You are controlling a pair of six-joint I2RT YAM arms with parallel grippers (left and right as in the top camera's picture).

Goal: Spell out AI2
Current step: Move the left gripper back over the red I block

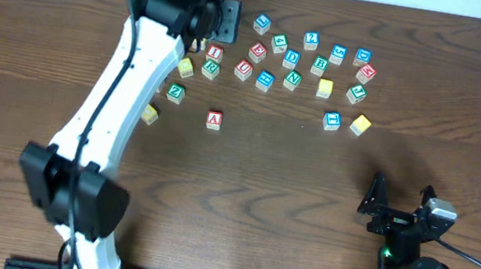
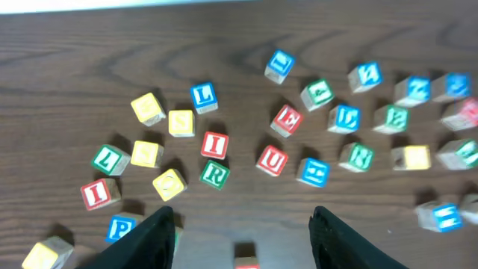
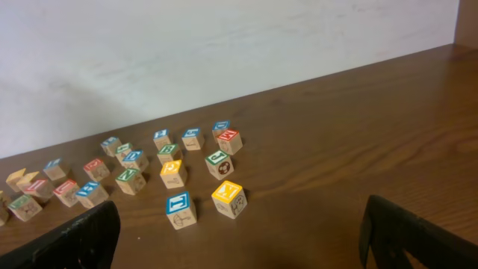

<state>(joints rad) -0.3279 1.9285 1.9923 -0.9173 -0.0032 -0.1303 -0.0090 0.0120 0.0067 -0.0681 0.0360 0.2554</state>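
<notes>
A red A block (image 1: 214, 120) stands alone in front of the scattered letter blocks, and its top edge shows at the bottom of the left wrist view (image 2: 246, 262). A red I block (image 1: 215, 53) (image 2: 214, 145) sits above a green R block (image 2: 214, 173). A second red I block (image 2: 99, 193) lies further left. A blue block (image 1: 311, 40) (image 2: 366, 73) seems to read 2. My left gripper (image 1: 222, 21) (image 2: 243, 239) is open and empty, high above the blocks. My right gripper (image 1: 398, 199) (image 3: 239, 246) is open and empty near the front right.
Many other letter blocks lie in a band across the far half of the table (image 1: 429, 133). A blue block (image 3: 181, 208) and a yellow block (image 3: 229, 198) are nearest my right gripper. The white left arm (image 1: 124, 90) covers some of the left blocks.
</notes>
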